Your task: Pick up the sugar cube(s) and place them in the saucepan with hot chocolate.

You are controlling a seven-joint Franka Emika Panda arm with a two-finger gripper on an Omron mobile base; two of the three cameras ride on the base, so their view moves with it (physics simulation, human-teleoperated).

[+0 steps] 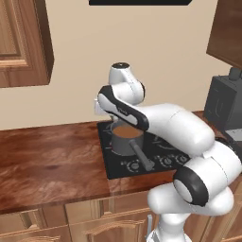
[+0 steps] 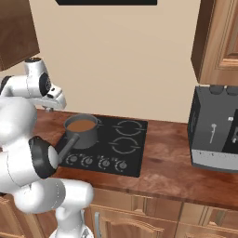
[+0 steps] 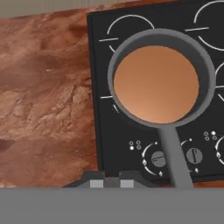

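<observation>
The gripper [image 3: 112, 183] hangs over the counter [image 3: 43, 87] beside the saucepan [image 3: 205, 78]; whether it grips the sugar cube cannot be told; it should centre over the chocolate [image 3: 156, 83] before releasing

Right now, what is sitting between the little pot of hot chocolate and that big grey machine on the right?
In the right base view, between the saucepan and the coffee machine lie the cooktop's bare right burners, then bare wooden counter. Nothing stands there.

The arm [image 1: 156, 120] hid part of the saucepan [image 1: 126, 140] rim at 12 o'clock. The coffee machine [image 2: 216, 132] was cut off at 3 o'clock. Gripper [image 3: 111, 183] finger spacing was indeterminable.
</observation>
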